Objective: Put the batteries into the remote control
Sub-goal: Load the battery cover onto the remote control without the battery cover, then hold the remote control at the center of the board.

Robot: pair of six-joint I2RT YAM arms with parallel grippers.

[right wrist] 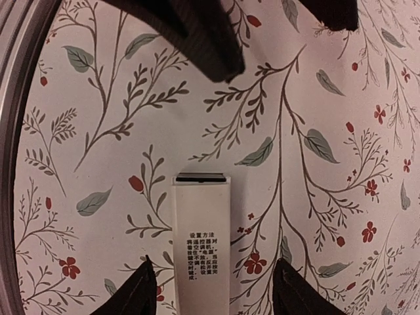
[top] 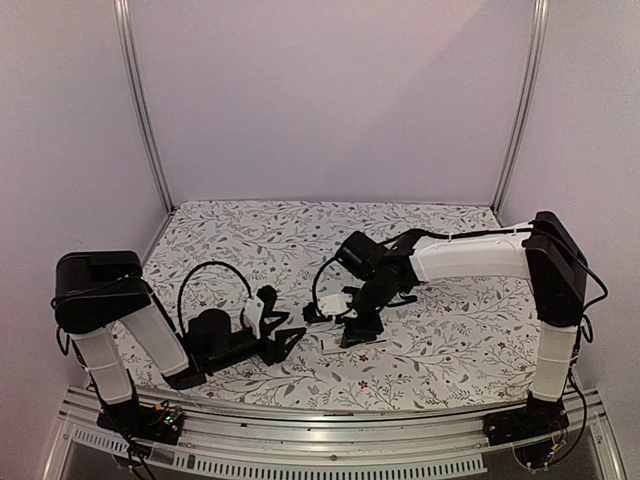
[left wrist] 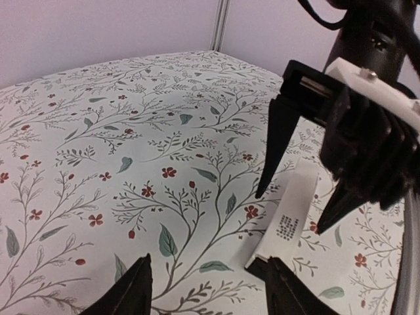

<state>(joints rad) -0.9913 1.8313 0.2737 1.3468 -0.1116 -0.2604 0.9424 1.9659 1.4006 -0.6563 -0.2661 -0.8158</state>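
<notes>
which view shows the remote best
Right wrist: the remote lies flat and close, its printed label sharp, though its near end is cut off. Left wrist shows it slanted and smaller, the print blurred. The top view gives only a thin white sliver.

floral-print table cover [top: 300,225]; metal corner posts [top: 143,100]; pale walls [top: 330,90] behind
</notes>
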